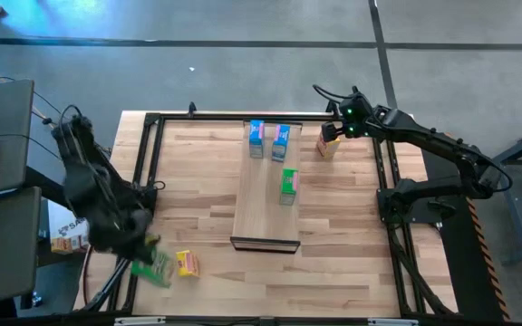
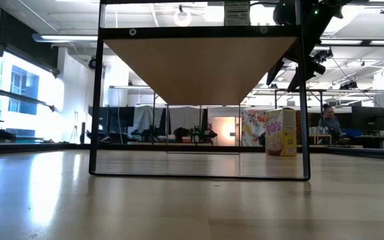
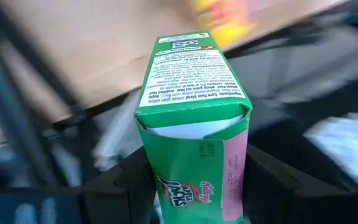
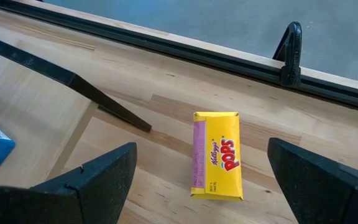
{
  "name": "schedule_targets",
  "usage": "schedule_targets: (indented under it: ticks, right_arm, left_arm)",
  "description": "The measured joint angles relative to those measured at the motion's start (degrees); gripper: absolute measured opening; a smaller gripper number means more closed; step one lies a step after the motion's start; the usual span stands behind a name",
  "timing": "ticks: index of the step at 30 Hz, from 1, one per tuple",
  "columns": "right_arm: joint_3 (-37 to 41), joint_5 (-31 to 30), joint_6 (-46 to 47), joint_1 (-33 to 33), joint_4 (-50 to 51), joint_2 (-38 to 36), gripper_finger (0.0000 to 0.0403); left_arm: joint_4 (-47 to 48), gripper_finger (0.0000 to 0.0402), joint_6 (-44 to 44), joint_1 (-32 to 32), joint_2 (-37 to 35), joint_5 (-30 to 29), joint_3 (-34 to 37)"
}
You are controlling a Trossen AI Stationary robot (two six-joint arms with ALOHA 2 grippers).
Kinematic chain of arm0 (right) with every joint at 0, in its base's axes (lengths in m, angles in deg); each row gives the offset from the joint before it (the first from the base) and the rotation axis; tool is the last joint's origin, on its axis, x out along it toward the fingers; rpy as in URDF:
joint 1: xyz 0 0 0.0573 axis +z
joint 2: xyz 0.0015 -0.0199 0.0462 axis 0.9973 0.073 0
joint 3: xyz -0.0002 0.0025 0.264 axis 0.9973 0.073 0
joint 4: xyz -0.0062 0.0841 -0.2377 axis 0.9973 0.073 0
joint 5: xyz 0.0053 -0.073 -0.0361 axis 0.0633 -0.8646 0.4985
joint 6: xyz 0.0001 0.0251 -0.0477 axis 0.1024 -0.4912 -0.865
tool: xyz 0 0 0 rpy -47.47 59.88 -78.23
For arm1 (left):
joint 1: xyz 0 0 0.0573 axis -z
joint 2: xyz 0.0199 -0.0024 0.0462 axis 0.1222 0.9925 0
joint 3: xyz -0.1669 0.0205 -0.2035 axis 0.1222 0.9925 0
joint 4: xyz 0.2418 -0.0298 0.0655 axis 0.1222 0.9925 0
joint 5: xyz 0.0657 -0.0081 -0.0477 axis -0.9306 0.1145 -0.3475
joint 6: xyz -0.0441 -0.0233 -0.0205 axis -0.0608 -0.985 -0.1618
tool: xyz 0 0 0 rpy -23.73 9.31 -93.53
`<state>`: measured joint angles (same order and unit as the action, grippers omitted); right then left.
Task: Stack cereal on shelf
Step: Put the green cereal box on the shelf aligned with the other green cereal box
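At the near left corner of the counter (image 1: pixel 333 272), the left hand (image 1: pixel 143 258) is closed on a green Apple Jacks box (image 3: pixel 194 124). In the left wrist view its dark fingers (image 3: pixel 120 186) press both broad sides of the carton, whose top flap looks partly lifted. Just beside it on the counter lies a yellow box (image 1: pixel 187 263), not yet picked up.

The shelf (image 1: pixel 265 213) runs down the middle of the counter. Two blue boxes (image 1: pixel 256 138) (image 1: pixel 281 140) stand side by side at its far end, and a second green box (image 1: pixel 288 186) stands on it nearer the middle.

Over the far right part of the counter, the right hand (image 1: pixel 333 127) hovers wide open and empty above a yellow Corn Pops box (image 4: pixel 217 154). The right wrist view shows that box between the spread fingers (image 4: pixel 92 177) and untouched. In the low view it stands upright behind the frame's right post.

Three boxes seem still to need placing or stacking. The main risk on the left is the grip: the fingers hold only the upper part of a light carton with a loose flap, so a quick swing toward the shelf could let it twist or slip. Carrying it low could also knock the yellow box beside it. On the right, a descent off centre would likely topple the upright box instead of catching it. Setting any carton down near the standing boxes could tip them.
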<state>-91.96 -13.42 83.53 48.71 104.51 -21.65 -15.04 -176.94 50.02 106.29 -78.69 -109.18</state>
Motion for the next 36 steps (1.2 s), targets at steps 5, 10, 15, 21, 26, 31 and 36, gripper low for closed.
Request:
schedule_targets:
  ticks: [5,10,15,21,26,31,36]
  right_arm:
    - [0.0,0.1,0.0,0.0,0.0,0.0,0.0357]
    - [0.0,0.2,0.2,0.0,0.0,0.0,0.0357]
    - [0.0,0.3,0.7,0.0,0.0,0.0,0.0357]
    - [0.0,0.4,2.2,0.0,0.0,0.0,0.0357]
    - [0.0,0.6,3.6,0.0,-0.1,0.0,0.0357]
    - [0.0,1.8,4.4,0.0,-0.2,0.0,0.0357]
    - [0.0,3.5,5.2,0.0,-1.4,0.0,0.0357]
  left_arm:
    - [-0.9,0.0184,3.1,0.0,-11.5,-19.8,0.0]
    - [-3.3,0.0184,11.4,-1.6,-17.8,-36.8,-0.1]
    - [-4.1,0.0184,17.5,-8.8,-18.4,-37.8,-0.1]
    - [-16.7,0.0183,31.7,-20.8,-14.9,-33.0,-0.1]
    - [-26.4,0.0183,41.7,-31.8,-9.5,-22.1,-0.1]
    - [-28.6,0.0183,49.9,-42.1,-5.2,-10.1,-0.7]
    - [-20.1,0.0183,57.0,-49.7,-0.9,-4.7,-6.3]
